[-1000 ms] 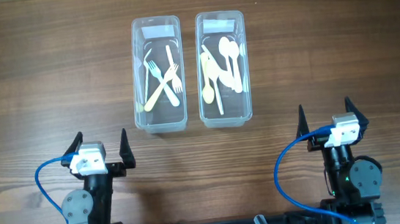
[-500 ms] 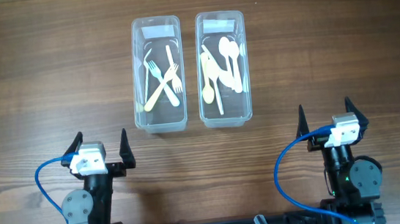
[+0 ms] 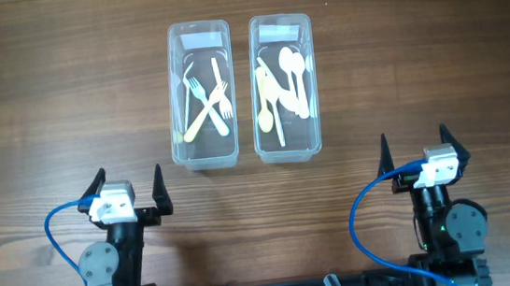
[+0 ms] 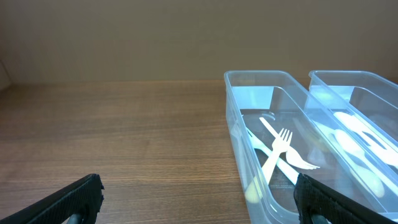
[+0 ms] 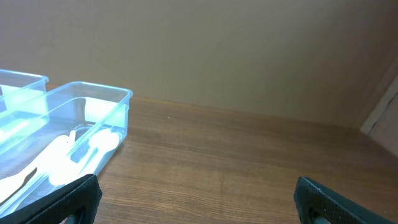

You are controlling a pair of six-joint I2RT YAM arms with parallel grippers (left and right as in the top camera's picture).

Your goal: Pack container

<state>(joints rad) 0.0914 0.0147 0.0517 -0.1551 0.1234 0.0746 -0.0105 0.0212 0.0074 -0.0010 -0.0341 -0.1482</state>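
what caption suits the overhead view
Pale plastic forks and spoons in two clear plastic containers; left gripper and right gripper open.

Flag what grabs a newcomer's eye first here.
Two clear tubs stand side by side mid-table: the left tub holds crossed forks, the right tub pale spoons. At the near edge of the wood table, the left arm and right arm sit parked, jaws spread open and empty.

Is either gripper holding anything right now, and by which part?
Nothing is held. The left gripper and right gripper both stand open and empty; the forks and spoons lie clear of both.
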